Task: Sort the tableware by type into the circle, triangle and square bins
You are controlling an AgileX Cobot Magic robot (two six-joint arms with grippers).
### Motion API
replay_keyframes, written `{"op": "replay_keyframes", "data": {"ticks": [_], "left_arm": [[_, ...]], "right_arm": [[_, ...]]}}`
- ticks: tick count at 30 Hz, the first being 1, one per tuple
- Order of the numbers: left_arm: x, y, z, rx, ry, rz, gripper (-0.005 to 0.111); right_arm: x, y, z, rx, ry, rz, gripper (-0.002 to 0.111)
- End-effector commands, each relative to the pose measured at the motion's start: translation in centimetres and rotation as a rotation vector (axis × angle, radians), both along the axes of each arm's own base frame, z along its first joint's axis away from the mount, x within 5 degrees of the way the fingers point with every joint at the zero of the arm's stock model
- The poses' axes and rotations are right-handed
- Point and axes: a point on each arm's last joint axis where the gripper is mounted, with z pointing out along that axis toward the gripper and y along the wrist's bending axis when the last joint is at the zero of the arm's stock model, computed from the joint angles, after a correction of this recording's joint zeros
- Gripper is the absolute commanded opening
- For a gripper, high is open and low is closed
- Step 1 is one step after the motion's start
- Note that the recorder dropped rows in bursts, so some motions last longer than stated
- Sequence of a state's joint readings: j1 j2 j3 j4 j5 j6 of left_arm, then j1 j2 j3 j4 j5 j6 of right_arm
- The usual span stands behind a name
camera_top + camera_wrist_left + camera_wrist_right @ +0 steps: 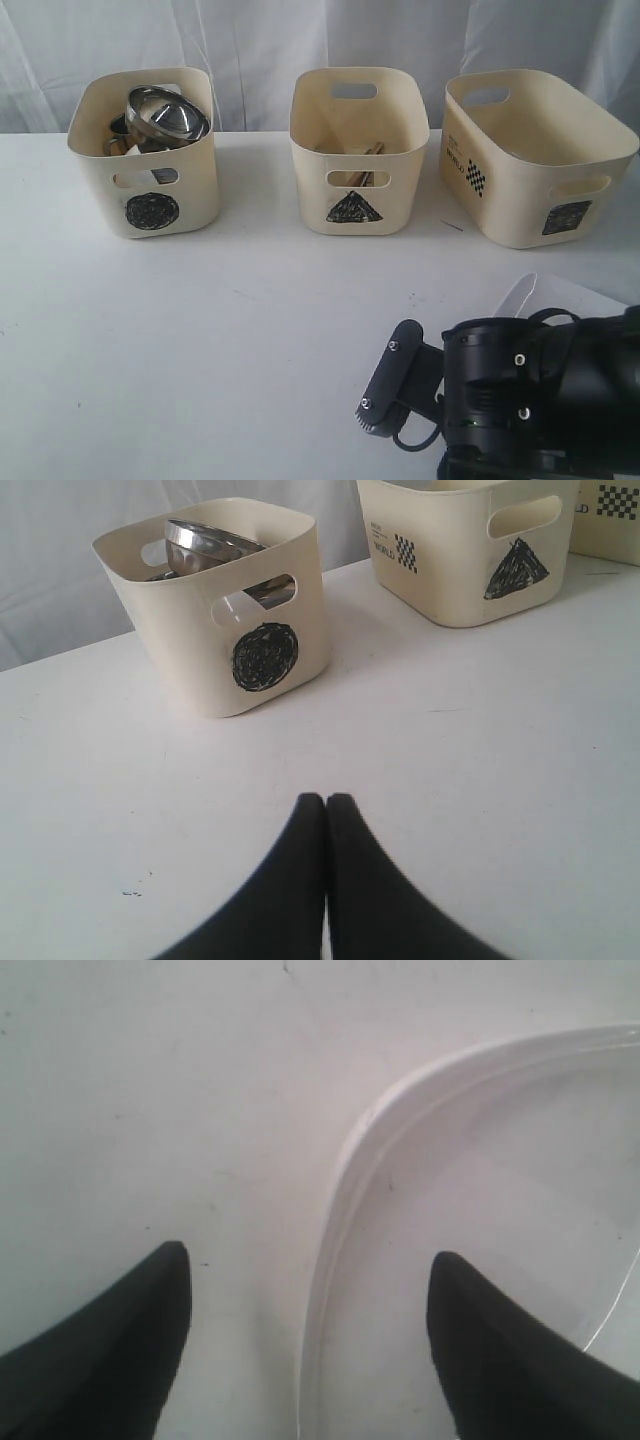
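The right gripper point(308, 1256) hangs wide open at the near right of the table point(200, 330), the large white plate's point(500, 1160) rim running between its jaws, so it is far nearer than the closed left gripper point(326, 802).

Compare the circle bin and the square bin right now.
The circle bin is piled with steel tableware up past its rim; the square bin shows nothing above its rim, its floor hidden. The square bin looks wider and shows a checkered label on its side; the circle bin shows none. Both are cream, with handle cutouts and a black drawn shape.
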State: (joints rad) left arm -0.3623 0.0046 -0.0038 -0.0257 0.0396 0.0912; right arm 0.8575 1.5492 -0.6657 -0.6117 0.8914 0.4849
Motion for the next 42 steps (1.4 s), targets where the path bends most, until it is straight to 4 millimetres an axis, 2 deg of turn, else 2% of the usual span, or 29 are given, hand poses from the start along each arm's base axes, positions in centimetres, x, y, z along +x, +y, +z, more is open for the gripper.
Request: {"op": "replay_keyframes", "data": {"ticks": [1, 20, 32, 39, 42], "left_arm": [[0.0, 0.0, -0.1, -0.003, -0.003, 0.001, 0.000], [0.0, 0.0, -0.1, -0.003, -0.003, 0.001, 0.000], [0.0, 0.0, -0.1, -0.003, -0.003, 0.001, 0.000], [0.0, 0.0, -0.1, -0.003, -0.003, 0.001, 0.000], [0.0, 0.0, -0.1, -0.003, -0.003, 0.001, 0.000]], "right_arm": [[0.2, 0.1, -0.3, -0.016, -0.008, 0.005, 0.064], [0.9, -0.3, -0.8, -0.051, -0.055, -0.025, 0.063], [0.7, -0.3, -0.9, -0.041, -0.048, -0.055, 0.063], [1.1, -0.3, -2.2, -0.124, -0.021, -0.038, 0.063], [1.2, -0.2, -2.3, -0.108, -0.027, -0.025, 0.063]]}}
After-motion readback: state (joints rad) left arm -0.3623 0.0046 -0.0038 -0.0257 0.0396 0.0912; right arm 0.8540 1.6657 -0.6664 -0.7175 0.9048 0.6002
